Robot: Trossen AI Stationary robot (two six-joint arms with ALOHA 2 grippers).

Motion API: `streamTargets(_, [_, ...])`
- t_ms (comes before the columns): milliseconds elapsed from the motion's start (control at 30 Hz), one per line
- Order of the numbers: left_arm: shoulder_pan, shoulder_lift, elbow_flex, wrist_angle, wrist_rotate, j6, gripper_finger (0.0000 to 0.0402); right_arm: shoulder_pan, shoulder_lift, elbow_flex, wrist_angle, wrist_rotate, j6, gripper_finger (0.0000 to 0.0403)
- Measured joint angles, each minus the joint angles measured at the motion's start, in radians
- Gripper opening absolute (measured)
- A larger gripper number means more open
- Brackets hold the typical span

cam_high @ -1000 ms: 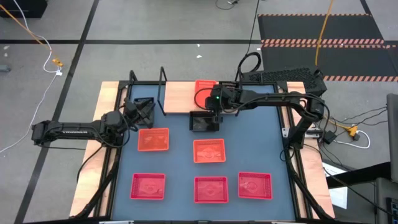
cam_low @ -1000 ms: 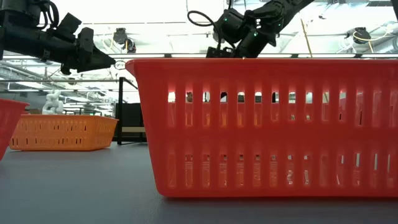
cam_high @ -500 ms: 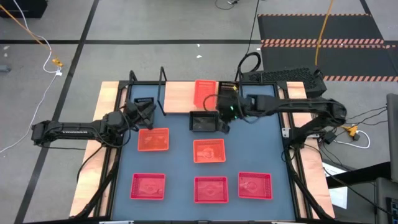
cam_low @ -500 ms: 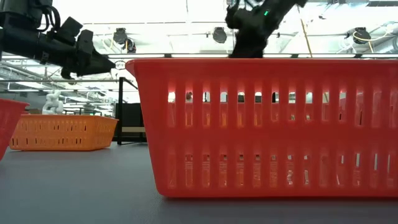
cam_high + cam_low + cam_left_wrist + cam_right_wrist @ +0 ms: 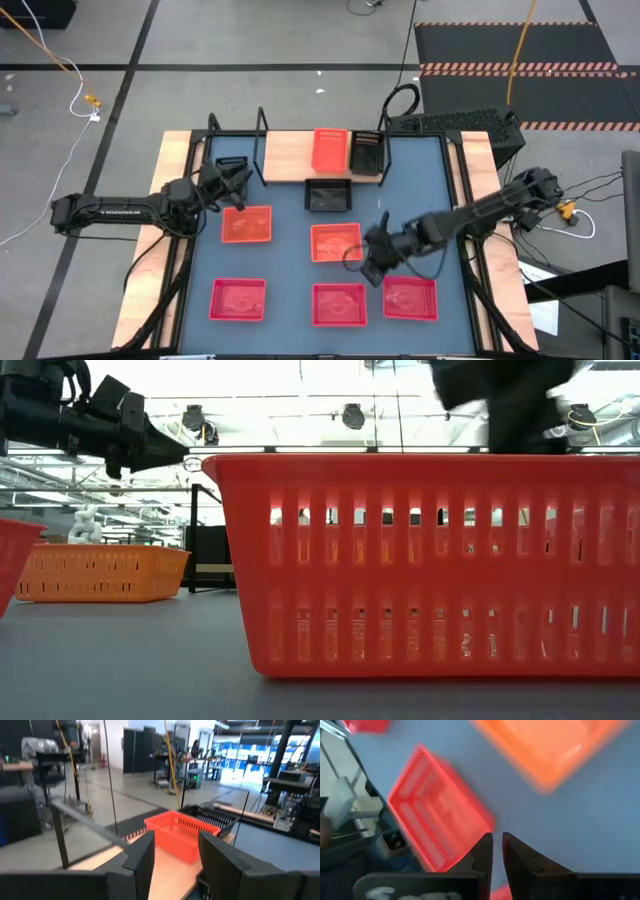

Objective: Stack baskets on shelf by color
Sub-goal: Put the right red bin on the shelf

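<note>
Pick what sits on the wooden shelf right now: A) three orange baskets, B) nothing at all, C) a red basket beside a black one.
C: the high view shows a red basket and a black basket side by side on the shelf.

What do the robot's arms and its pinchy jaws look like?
Both arms are dark, nearly black, made of long slim links with chunky joints. The left arm has small pale lettering along its link. Thin black cables loop beside the right arm. Each ends in two flat, angular black fingers, like blunt wedges, as on the right gripper.
</note>
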Motion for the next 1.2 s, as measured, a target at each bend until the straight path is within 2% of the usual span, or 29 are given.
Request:
streamTargets(133, [0.0,0.0,0.0,0.065,0.0,0.077,0.0152,0.077,0.016,0.007,-0.095,-0.046,0.237,0.0036])
streamTargets(267, [0.0,0.0,0.0,0.085,0.0,0.128,0.0152,0.115,0.014,0.007,-0.146,-0.075,0.374,0.0042])
streamTargets(333, [0.0,0.0,0.0,0.096,0.0,0.134,0.0152,0.127,0.015,0.007,-0.124,-0.053,0.404,0.0052])
streamTargets(433, [0.0,0.0,0.0,0.102,0.001,0.134,0.0152,0.139,0.038,0.007,-0.064,-0.081,0.401,0.0075])
streamTargets(600, [0.0,0.0,0.0,0.134,0.004,0.13,0.0152,0.148,0.071,0.007,-0.064,-0.09,0.416,0.013])
streamTargets(733, [-0.001,0.0,0.0,0.143,0.025,0.133,0.0152,0.147,0.093,0.007,-0.077,-0.02,0.492,0.0172])
streamTargets(833, [0.0,0.0,0.0,0.143,0.026,0.133,0.0152,0.152,0.116,0.007,-0.059,-0.006,0.505,0.0188])
streamTargets(1033, [-0.001,0.0,0.0,0.147,0.026,0.132,0.0152,0.159,0.147,-0.015,-0.055,-0.032,0.524,0.0185])
streamTargets(1200, [0.0,0.0,0.0,0.147,0.026,0.129,0.0152,0.16,0.15,-0.068,-0.049,-0.087,0.526,0.0147])
